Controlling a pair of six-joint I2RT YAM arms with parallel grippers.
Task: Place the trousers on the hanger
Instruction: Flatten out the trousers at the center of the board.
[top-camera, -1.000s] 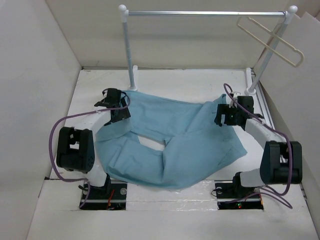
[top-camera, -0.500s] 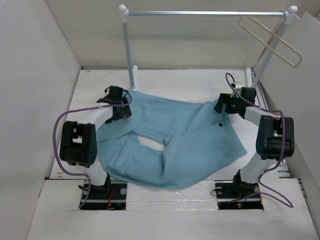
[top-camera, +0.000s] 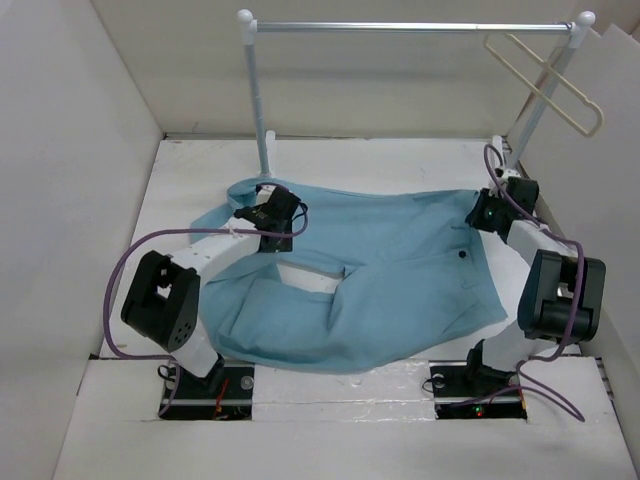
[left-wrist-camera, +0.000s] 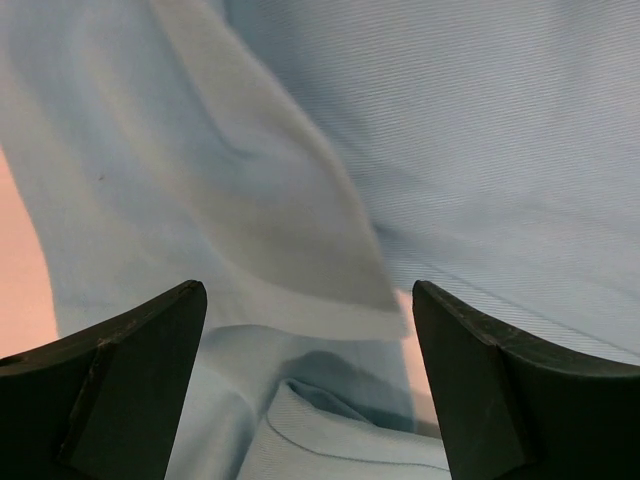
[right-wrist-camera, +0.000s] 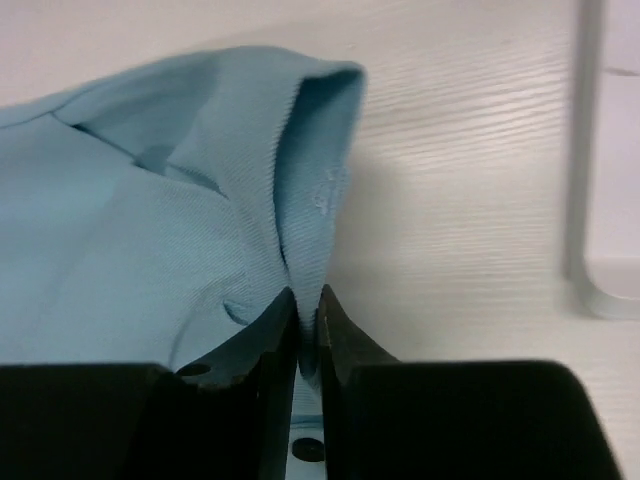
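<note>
**At the waist corner of the trousers (top-camera: 380, 270): pinch set, hanger (top-camera: 545, 80) far behind**

Found trousers spread on table (top-camera: 400, 160), waist end to the right, legs to the left, long axis running across. Found right gripper (right-wrist-camera: 307, 300) clenched on a raised fold at the waist corner. Found left gripper (left-wrist-camera: 310, 330) spread wide over the leg end, grasping nothing. Noted hanger hooked on rail (top-camera: 410, 27) at its right end, behind and above the right gripper, well apart from the trousers. Judged right arm the nearer to it.
</note>
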